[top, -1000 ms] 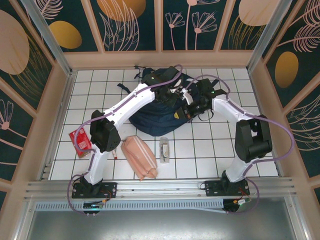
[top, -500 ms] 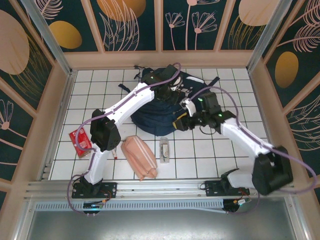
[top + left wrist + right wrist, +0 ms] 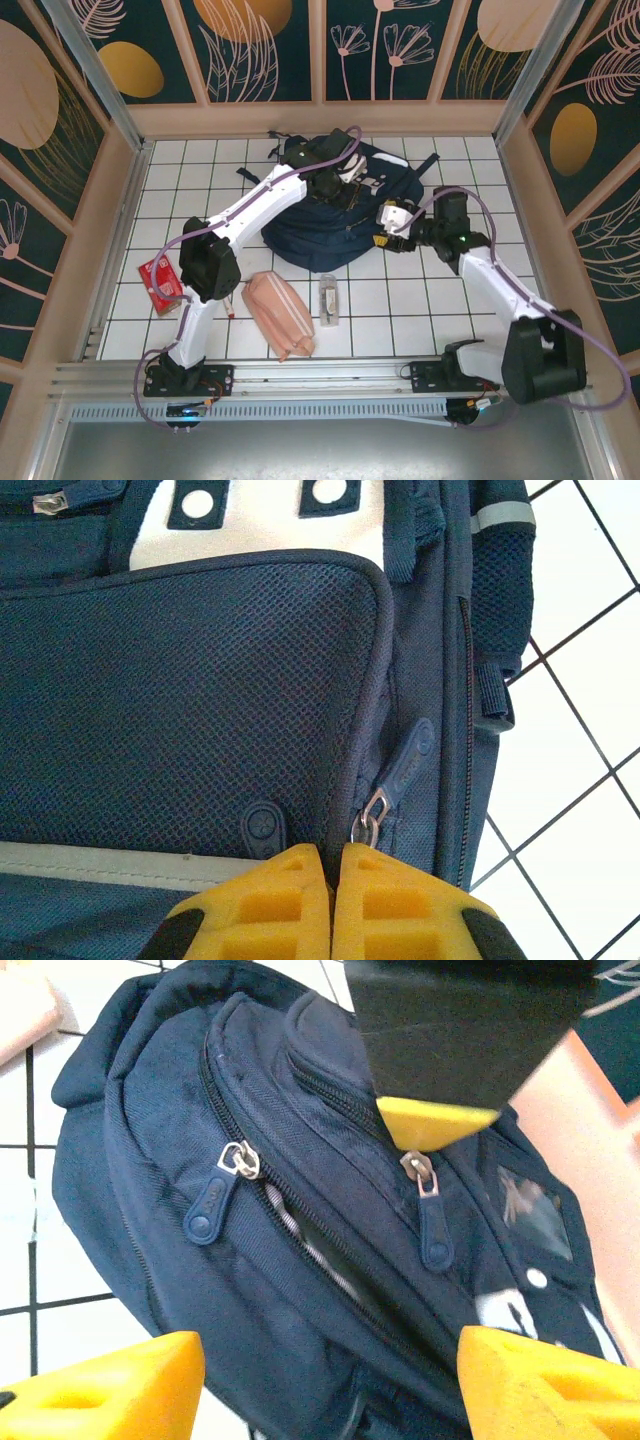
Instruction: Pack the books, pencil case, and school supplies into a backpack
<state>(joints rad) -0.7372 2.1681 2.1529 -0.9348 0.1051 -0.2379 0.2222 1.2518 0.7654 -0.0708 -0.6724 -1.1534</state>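
Note:
The navy backpack (image 3: 310,225) lies at the back middle of the tiled table. My left gripper (image 3: 335,185) is over its upper part, and its yellow fingers (image 3: 285,900) are shut on a dark seam of the backpack (image 3: 200,680), right beside a zip pull (image 3: 402,770). At the backpack's right edge my right gripper (image 3: 380,232) stands open. Between its fingertips (image 3: 110,1380) I see the backpack (image 3: 150,1110) with a zip partly open (image 3: 320,1250). The pink pencil case (image 3: 279,315), the clear case (image 3: 328,298) and the red flat pack (image 3: 160,280) lie on the tiles. The books are out of view.
A small red-and-white marker (image 3: 232,306) lies just left of the pencil case. Wooden walls (image 3: 320,118) ring the table on three sides. A metal rail (image 3: 320,375) runs along the near edge by the arm bases. Dark straps (image 3: 250,175) trail off the backpack's back left.
My right gripper has opened and drawn back from the top of the backpack to its right edge, its arm swinging out to the right. The left gripper has kept its hold.

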